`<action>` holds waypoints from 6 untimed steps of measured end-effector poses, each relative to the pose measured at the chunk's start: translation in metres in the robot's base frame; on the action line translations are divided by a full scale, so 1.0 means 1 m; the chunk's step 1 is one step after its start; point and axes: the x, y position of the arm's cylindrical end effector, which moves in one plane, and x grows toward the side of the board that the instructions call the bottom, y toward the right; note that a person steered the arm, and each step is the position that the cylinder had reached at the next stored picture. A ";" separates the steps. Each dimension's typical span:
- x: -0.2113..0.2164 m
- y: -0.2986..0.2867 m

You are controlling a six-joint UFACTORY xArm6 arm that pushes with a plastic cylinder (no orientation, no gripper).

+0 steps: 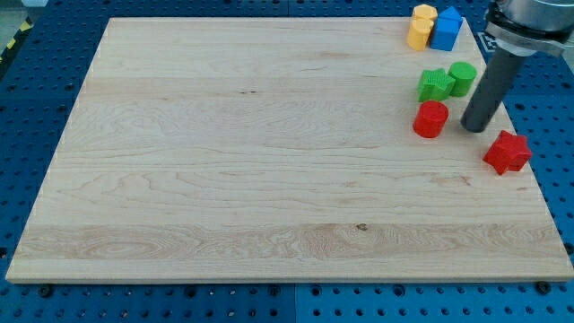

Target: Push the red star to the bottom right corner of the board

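Note:
The red star [507, 152] lies near the board's right edge, a little above mid-height. My tip [473, 126] stands on the board just up and left of the star, with a small gap between them. A red round block [430, 118] sits just left of the tip. The rod [490, 88] rises from the tip toward the view's top right.
A green star-like block [435, 85] and a green round block [462, 78] sit above the red round block. Two yellow blocks [421, 26] and a blue block [446, 29] are at the board's top right corner. The wooden board [269, 161] lies on a blue perforated table [27, 108].

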 end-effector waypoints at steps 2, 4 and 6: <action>0.054 0.012; 0.021 0.028; 0.107 0.038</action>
